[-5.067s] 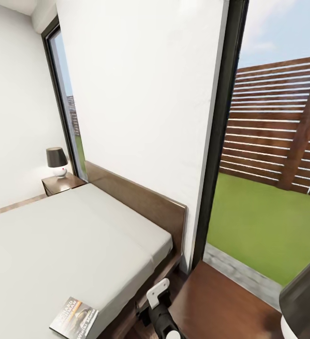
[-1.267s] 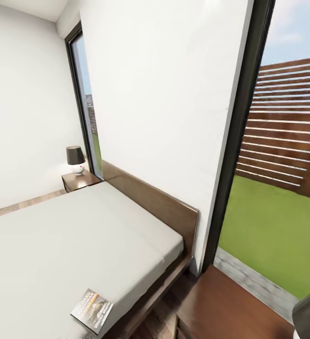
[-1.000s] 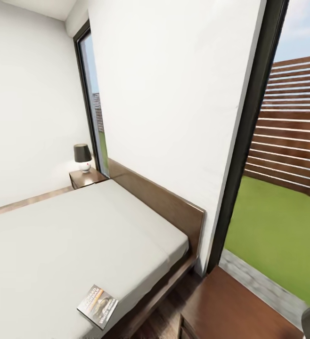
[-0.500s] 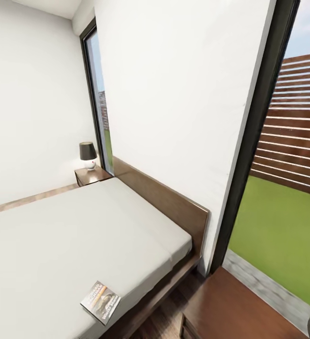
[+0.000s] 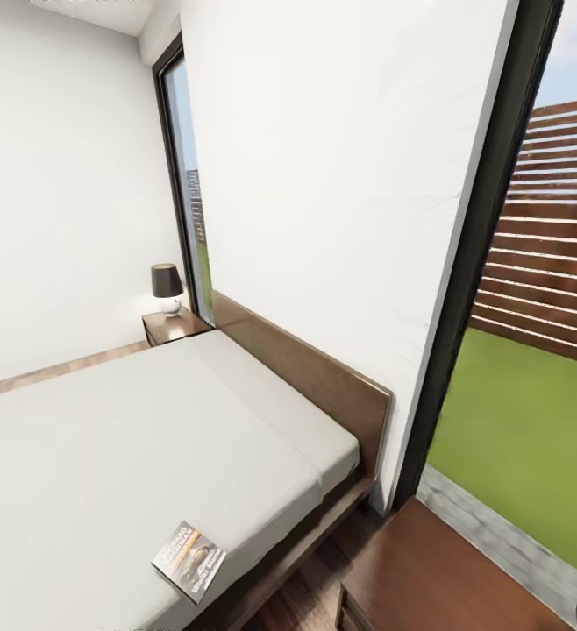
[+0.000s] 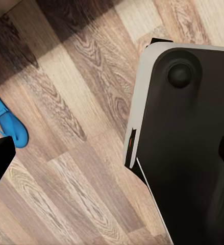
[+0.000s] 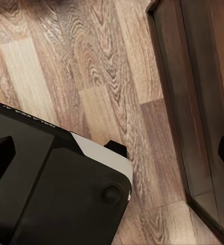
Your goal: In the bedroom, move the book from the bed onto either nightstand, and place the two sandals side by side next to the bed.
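The book [image 5: 189,561] is lying flat on the grey mattress of the bed [image 5: 148,456], close to the mattress's near edge on the side facing the near nightstand [image 5: 438,583]. Its dark cover is facing up, with an orange band and white lettering that I can't read from here. That near nightstand is standing just beside the bed frame, its glossy brown top bare where it is showing, with a sliver of something dark poking in at the very corner (too little of it to name). A second nightstand [image 5: 176,326] is sitting at the far side of the headboard, and it is carrying a small lamp [image 5: 167,288] with a dark shade and a white base.

Down by the left wrist, one blue sandal [image 6: 5,121] is lying on the plank floor [image 6: 76,153], well apart from the robot's dark base [image 6: 188,148]. The right wrist is looking at the same floor, the base, and a dark wooden side panel [image 7: 193,102] of furniture.

Only dark fingertip corners of the left gripper [image 6: 114,153] and the right gripper [image 7: 114,153] are showing at the picture edges; they are standing wide apart, released, and gripping nothing.
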